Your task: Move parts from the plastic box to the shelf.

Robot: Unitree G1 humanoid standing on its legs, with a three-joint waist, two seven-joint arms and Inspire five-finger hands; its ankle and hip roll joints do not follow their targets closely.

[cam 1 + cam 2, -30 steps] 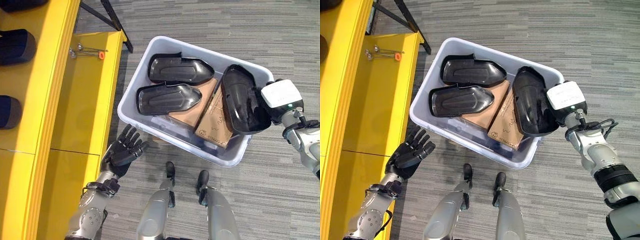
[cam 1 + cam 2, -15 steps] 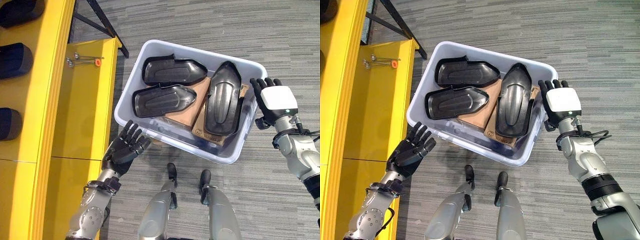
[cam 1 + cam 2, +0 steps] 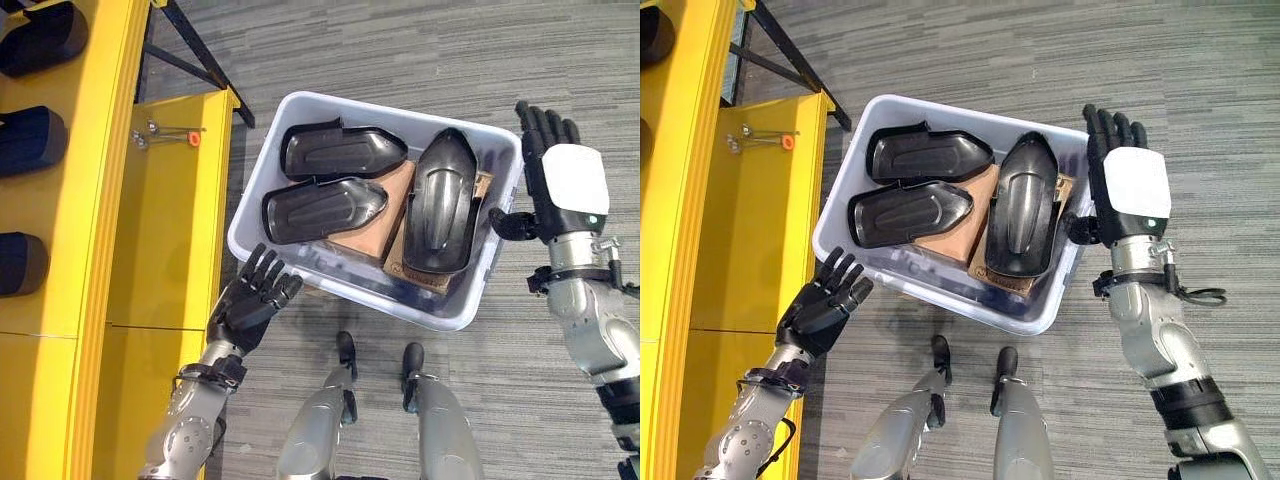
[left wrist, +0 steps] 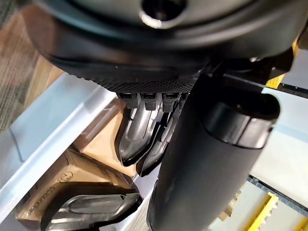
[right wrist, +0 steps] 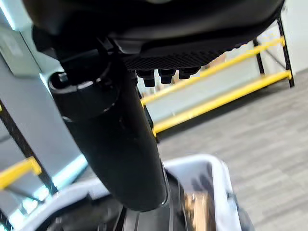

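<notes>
Right hand (image 3: 565,180) had let go of the rightmost black part (image 3: 438,203), which now lay back in the plastic box (image 3: 255,200), fingers straight beside the rim; left hand (image 3: 245,300) open; yellow shelf (image 3: 170,230) awaited a regrasp

Glossy black plastic parts (image 3: 325,207) lie on matt brown cardboard (image 3: 400,205) inside a smooth translucent plastic box (image 3: 262,178).

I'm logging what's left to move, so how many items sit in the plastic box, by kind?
Black moulded parts: 3
Brown cardboard boxes: 2
Total: 5
</notes>
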